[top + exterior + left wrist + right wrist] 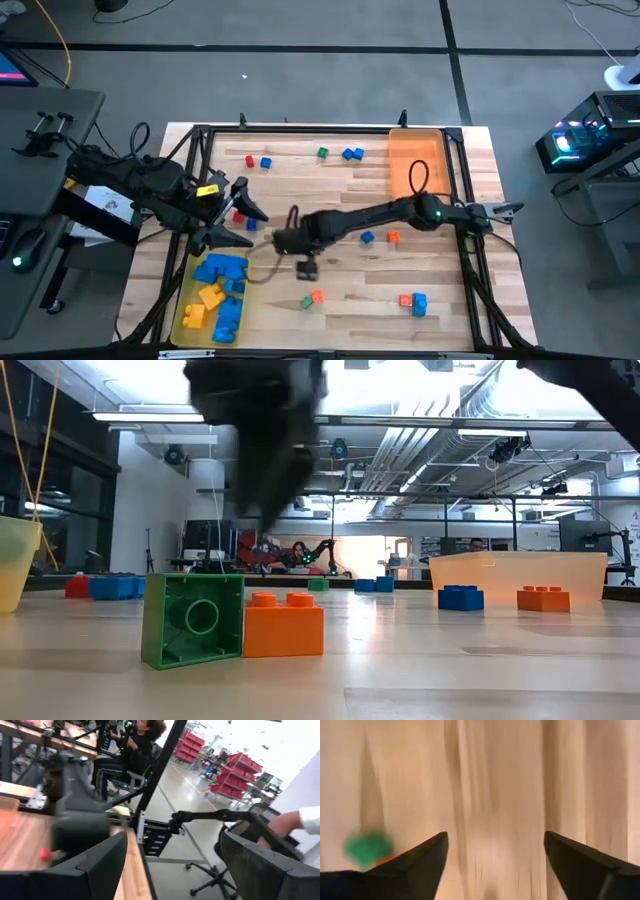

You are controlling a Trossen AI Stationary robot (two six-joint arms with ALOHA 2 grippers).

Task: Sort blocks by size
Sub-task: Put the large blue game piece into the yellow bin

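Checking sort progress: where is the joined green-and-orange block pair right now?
In the high view the green-and-orange pair lies on the table's near half, centre, just below the right claw, right of the yellow tray.

Right arm: enters from the table's right side in the high view at mid-height, reaches leftward to the frame's centre, elbow right of centre. Right gripper [306, 267] sits just below centre, pointing downward in the frame; in its wrist view both fingers [420, 862] stand wide apart with nothing between them.

Left arm: folded at centre-left of the high view. Left gripper [240, 215] points rightward, fingers [95, 870] spread wide, empty. The two grippers lie near each other, apart.
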